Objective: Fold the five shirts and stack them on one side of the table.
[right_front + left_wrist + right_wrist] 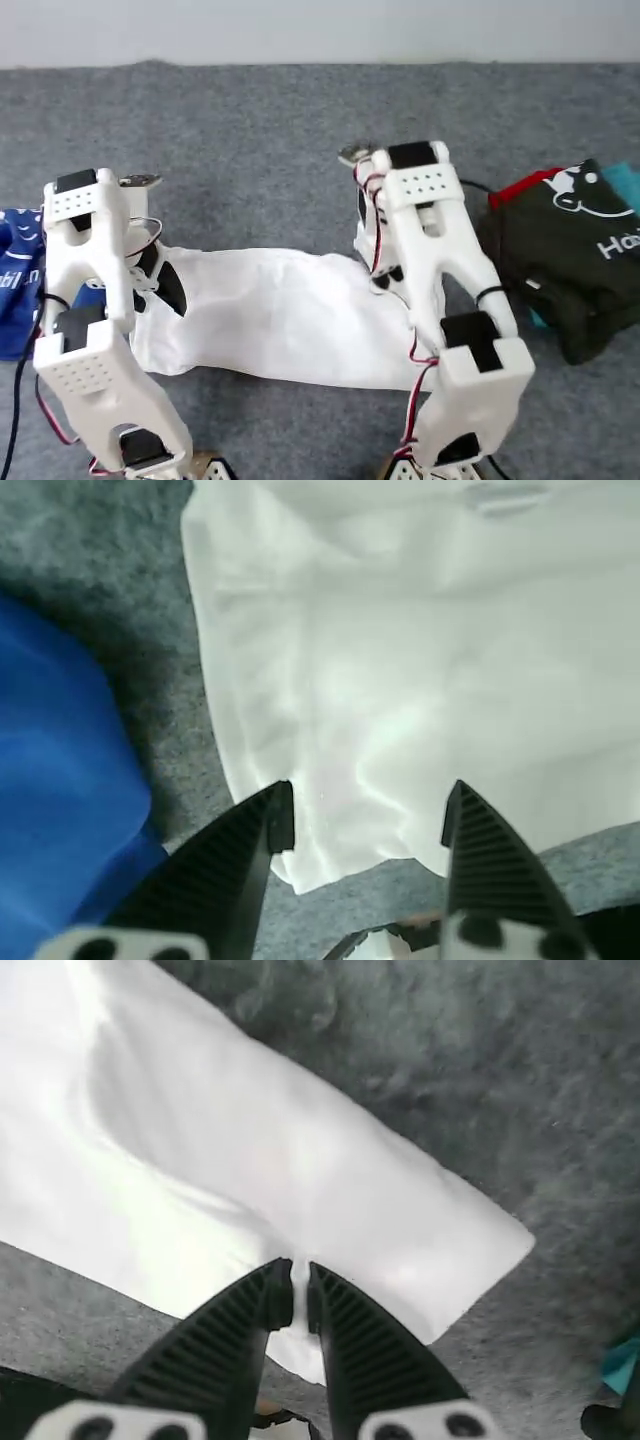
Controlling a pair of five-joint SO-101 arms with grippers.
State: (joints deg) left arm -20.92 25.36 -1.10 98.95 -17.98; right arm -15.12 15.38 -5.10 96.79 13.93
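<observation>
Two grippers sit at one shirt as I watch from here. My right gripper (300, 1278) has its fingers pressed together, pinching a small fold of the white shirt (290, 315) close to that shirt's right end. My left gripper (370, 800) hangs with its fingers spread wide, just over the shirt's left end, one finger on either side of a strip of cloth near the edge. The white shirt lies flat and a little wrinkled on the grey table (250, 150), between the two arms, its long axis running left to right across the table and its ends pointing toward each arm. Just beside its left end lies a blue shirt (15, 285) at the table's left edge. Well apart on the right lies a folded black shirt (560, 260), with teal cloth (622, 178) peeking out beneath it.
</observation>
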